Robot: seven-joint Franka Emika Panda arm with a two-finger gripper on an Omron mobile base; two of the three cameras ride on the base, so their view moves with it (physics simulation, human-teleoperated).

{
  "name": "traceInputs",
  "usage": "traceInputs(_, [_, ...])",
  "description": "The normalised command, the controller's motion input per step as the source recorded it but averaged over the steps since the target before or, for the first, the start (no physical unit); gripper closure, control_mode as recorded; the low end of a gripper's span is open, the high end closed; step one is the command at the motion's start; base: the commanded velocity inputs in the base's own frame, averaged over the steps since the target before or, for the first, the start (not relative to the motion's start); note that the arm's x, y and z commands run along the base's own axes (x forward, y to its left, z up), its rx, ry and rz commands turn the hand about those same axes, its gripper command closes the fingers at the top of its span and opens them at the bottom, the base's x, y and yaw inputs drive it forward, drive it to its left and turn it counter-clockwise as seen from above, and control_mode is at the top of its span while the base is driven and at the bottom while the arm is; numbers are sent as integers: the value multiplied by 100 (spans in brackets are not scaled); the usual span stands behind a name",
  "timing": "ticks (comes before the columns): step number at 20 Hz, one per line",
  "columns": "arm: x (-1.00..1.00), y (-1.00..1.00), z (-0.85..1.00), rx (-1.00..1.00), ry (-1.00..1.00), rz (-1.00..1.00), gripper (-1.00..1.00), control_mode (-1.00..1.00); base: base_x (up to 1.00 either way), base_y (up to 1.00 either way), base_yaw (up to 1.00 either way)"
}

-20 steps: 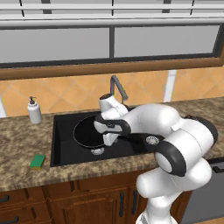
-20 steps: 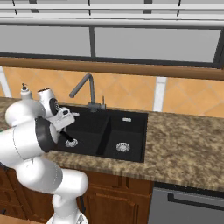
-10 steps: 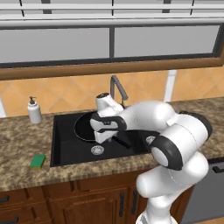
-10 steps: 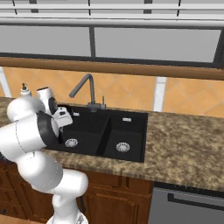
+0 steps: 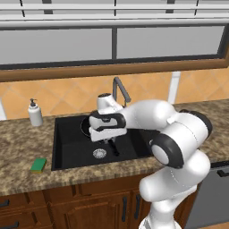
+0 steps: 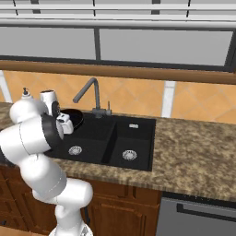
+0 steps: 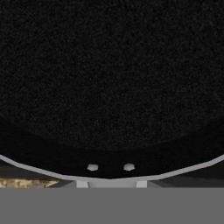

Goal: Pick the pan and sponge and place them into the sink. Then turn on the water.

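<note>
Claw (image 5: 107,139) over large basin of sink (image 5: 67,154), pinching pan (image 5: 86,126) by handle; pan body beyond the claw, handle running back toward the arm. Sponge (image 5: 38,164) on table (image 5: 18,147), left of sink, well apart from claw. Water off, judging by faucet (image 6: 88,94).

Orange tiled backsplash (image 5: 67,96), granite counter (image 6: 193,147)

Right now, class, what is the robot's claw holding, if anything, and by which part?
The claw holds the frying pan by the base of its handle, over the sink.
</note>
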Motion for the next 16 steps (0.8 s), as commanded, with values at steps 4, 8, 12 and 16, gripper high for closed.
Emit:
traceInputs(4, [0, 23, 0, 5, 0, -44, 100, -100, 0, 0, 0])
traceInputs(8, [0, 16, 0, 4, 0, -45, 100, -100, 0, 0, 0])
traceInputs(12, [0, 7, -1, 2, 0, -39, 100, -100, 0, 0, 0])
traceInputs(16, [0, 0, 0, 0, 0, -12, 100, -100, 0, 0, 0])
